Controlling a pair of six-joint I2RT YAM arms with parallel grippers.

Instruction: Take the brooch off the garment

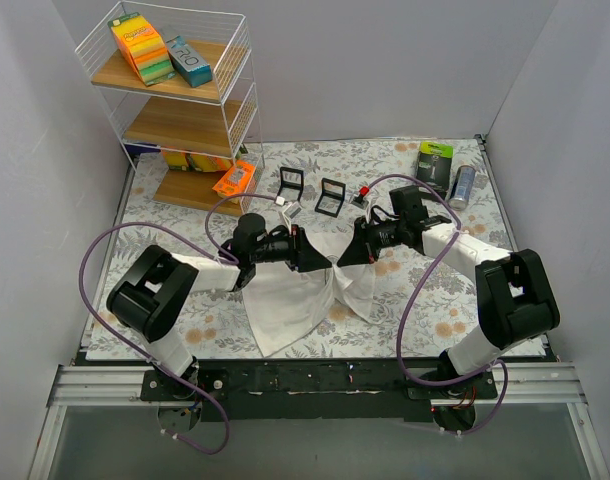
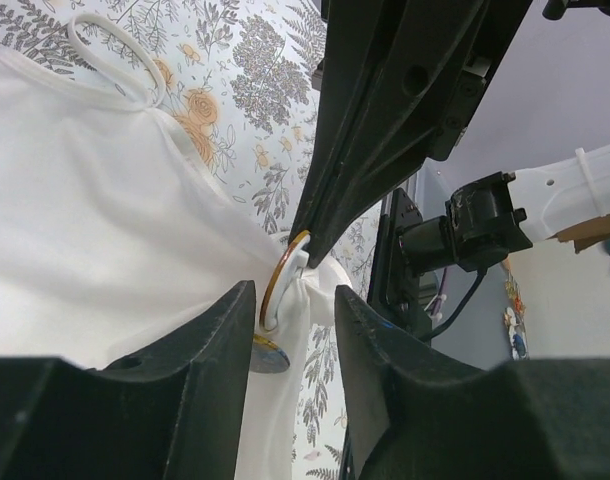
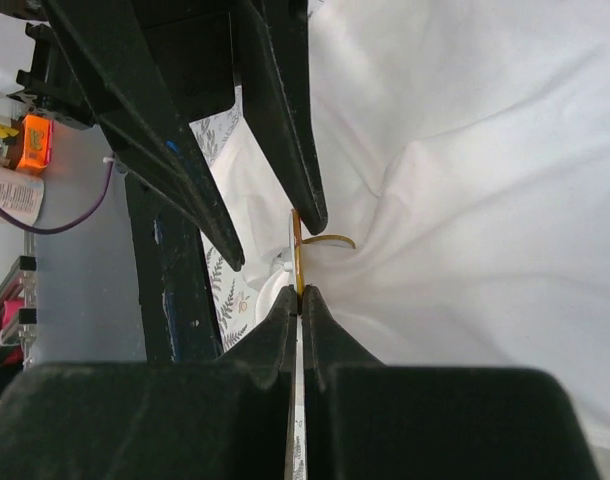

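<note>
A white garment (image 1: 290, 300) lies bunched on the floral cloth, lifted at its middle between my two grippers. The brooch (image 3: 297, 250), a thin gold-rimmed disc seen edge-on, is pinned into a raised fold of it. My right gripper (image 3: 299, 298) is shut on the brooch's lower edge. In the left wrist view the brooch (image 2: 278, 285) shows as thin gold-rimmed plates, one nearly edge-on and a grey one below it, against the white fabric. My left gripper (image 2: 293, 315) is open, its fingers on either side of the brooch and the fabric fold without closing on them. In the top view the left gripper (image 1: 320, 262) and the right gripper (image 1: 347, 257) meet tip to tip.
A wire shelf (image 1: 175, 110) with boxes stands at the back left, an orange packet (image 1: 233, 181) at its foot. Two small black frames (image 1: 311, 190), a green packet (image 1: 435, 162) and a metal can (image 1: 462, 186) lie behind the arms. Grey walls close in the sides.
</note>
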